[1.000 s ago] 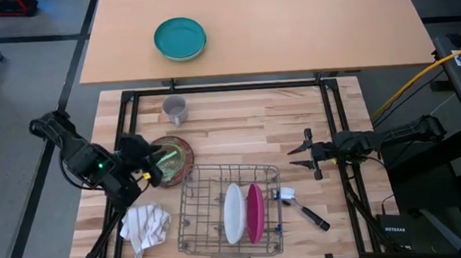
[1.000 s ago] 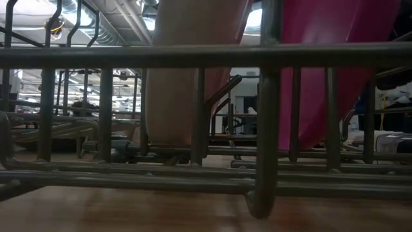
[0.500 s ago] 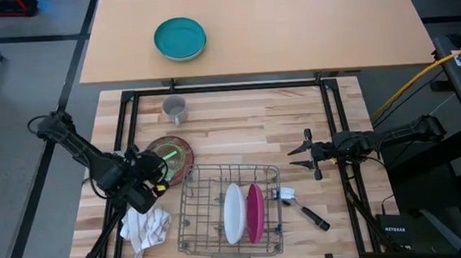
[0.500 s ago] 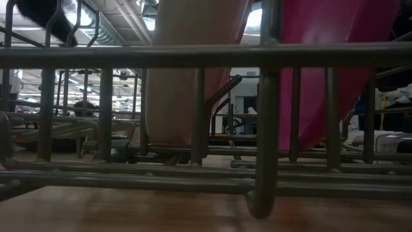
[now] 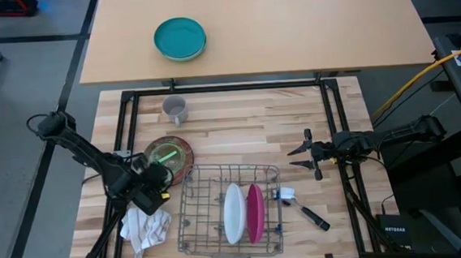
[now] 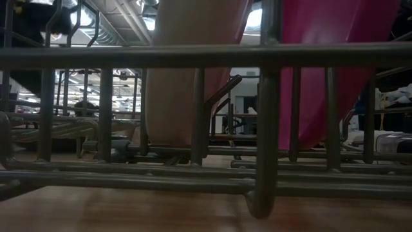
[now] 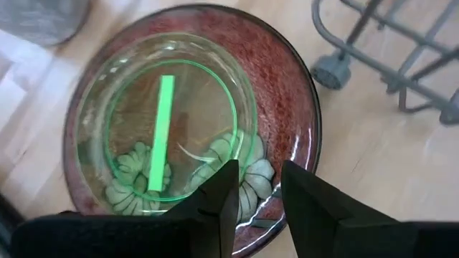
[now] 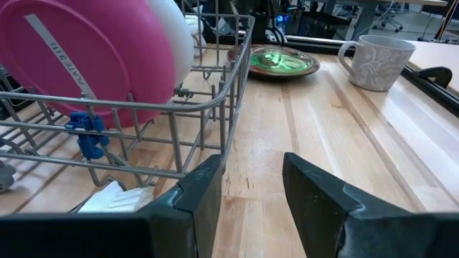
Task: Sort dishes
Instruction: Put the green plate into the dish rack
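The rack [image 5: 230, 210] sits at the near edge of the table, and the white plate [image 5: 234, 213] and pink plate [image 5: 255, 213] stand on edge in it side by side, held upright by the wires; these two look sorted. A cloth [image 5: 144, 226] lies left of the rack, and a brush [image 5: 299, 208] lies just right of it.

The left gripper [image 7: 254, 188] hangs above the near rim of the two plates still flat on the table, just left of the rack's far corner. Its fingers are slightly parted and hold nothing. The green plate [image 7: 166, 125] lies nested in the red plate [image 7: 287, 100], so the upper one probably has to be taken by its rim first, which would explain the gripper aiming at the edge.

The right gripper [image 5: 306, 155] waits right of the rack, fingers spread and empty, pointing left across the table.

Farther off stand a mug [image 5: 175, 109] and, on the far table, a teal bowl [image 5: 180, 38].
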